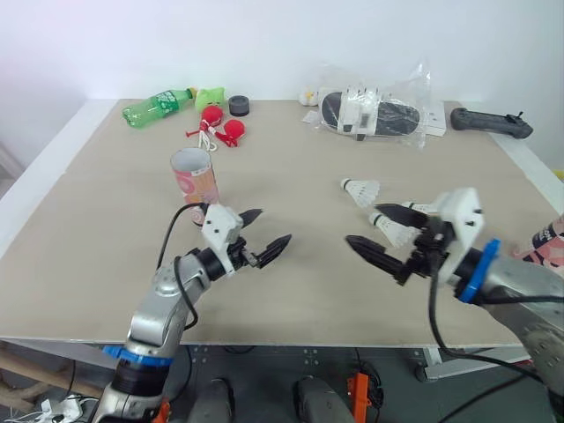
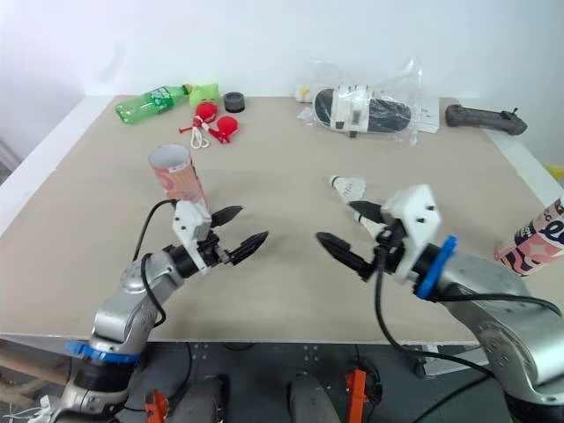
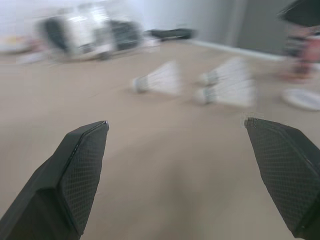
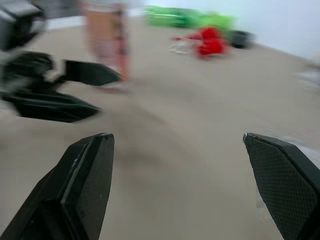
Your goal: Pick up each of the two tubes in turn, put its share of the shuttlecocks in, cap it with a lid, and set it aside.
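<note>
The left tool [image 1: 267, 229] hovers low over the near part of the tabletop [image 1: 308, 295], its two black fingers spread wide with nothing between them. The right tool [image 1: 363, 224] faces it from the other side, near but not touching, its fingers likewise parted wide and empty. Just behind the left tool stands a tube [image 1: 195, 175], upright with its open mouth up, pink and patterned on the outside. A second tube [image 2: 534, 238] of a like pattern shows at the tabletop's right edge, cut off by the border of the view, so I cannot tell how it rests. A shuttlecock [image 1: 361, 188] lies on its side beyond the right tool, and another shuttlecock [image 1: 401, 234] lies just behind that tool's fingers, partly covered by them; the left wrist view shows a third one [image 3: 225, 74] lying close beside these. Along the far edge are a green bottle [image 1: 157, 106] on its side, a red toy [image 1: 218, 124], a small black round thing [image 1: 239, 106], a clear plastic bag [image 1: 374, 113] with a dark shoe-like thing inside, and a black controller [image 1: 491, 122] at the far right corner
</note>
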Motion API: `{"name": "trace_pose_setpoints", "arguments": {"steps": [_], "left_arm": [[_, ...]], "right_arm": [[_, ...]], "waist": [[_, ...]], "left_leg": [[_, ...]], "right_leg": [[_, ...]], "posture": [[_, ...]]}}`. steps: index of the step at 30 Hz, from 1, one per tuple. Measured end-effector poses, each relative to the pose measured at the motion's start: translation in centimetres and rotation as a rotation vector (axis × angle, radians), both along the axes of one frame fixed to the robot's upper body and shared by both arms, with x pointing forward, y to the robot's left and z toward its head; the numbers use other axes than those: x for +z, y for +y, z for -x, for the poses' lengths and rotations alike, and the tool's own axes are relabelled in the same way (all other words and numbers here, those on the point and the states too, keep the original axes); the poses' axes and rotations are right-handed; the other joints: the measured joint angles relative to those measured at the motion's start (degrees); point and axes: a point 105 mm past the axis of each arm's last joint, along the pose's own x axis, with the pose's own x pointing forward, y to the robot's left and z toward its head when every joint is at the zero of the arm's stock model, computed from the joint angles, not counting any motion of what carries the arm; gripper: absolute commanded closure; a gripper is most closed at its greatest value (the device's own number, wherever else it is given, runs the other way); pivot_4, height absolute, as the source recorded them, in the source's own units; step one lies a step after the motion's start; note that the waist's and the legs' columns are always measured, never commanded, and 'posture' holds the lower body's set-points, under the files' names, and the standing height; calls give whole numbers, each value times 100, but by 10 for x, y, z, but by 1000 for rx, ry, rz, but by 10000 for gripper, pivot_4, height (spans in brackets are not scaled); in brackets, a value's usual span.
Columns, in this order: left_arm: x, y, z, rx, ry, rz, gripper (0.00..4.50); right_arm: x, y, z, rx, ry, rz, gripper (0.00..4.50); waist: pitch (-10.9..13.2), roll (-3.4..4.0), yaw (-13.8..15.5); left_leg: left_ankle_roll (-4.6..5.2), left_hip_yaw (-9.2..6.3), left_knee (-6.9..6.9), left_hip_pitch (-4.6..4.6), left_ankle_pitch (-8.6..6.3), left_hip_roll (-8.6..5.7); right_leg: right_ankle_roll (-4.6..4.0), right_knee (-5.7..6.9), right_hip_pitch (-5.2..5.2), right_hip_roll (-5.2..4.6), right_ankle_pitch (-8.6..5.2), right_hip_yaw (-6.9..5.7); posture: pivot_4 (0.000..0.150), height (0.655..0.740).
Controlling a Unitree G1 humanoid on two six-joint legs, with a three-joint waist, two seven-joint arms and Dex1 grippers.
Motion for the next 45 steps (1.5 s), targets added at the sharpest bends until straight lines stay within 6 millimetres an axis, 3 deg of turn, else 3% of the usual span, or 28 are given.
{"name": "trace_pose_setpoints", "arguments": {"steps": [6,11,14,21,35,44,45], "left_arm": [[-11,39,10,273,21,25,0],[-13,80,-1,518,12,35,0],[-17,88,-13,568,26,23,0],[-35,94,-43,551,103,-30,0],[-31,81,-99,465,86,-59,0],[-32,74,-114,423,64,-72,0],[-31,74,-114,422,61,-71,2453]], "right_arm": [[-2,41,-6,204,31,-22,718],[-8,52,-15,247,36,-10,718],[-7,59,-16,263,25,-23,718],[-5,64,-19,259,-4,-32,718],[-4,66,-21,225,-25,-41,718],[-2,67,-20,210,-34,-40,718],[-2,67,-20,210,-34,-41,254]], "waist": [[7,-17,89],[11,-24,122],[12,-27,125],[12,-30,105],[15,-34,103],[16,-36,96],[16,-36,96]], "left_leg": [[-5,-3,-1,-11,-4,4],[-5,-3,13,-17,-3,4],[-6,-5,14,-18,-2,4],[-7,-13,10,-23,-2,10],[-8,-13,8,-31,-1,9],[-9,-16,0,-34,-1,9],[-10,-16,1,-35,0,9]], "right_leg": [[-1,-2,-14,2,0,-7],[-16,-3,-14,0,-1,-14],[-17,-2,-14,1,2,-16],[-4,-1,-20,10,13,-24],[-2,-2,-24,9,13,-26],[-5,-1,-30,10,10,-27],[-4,-1,-30,9,11,-28]], "posture": [[1500,7400],[1500,7400],[1500,7400],[1500,7400],[1500,7400],[1500,7400],[1500,7400]]}}
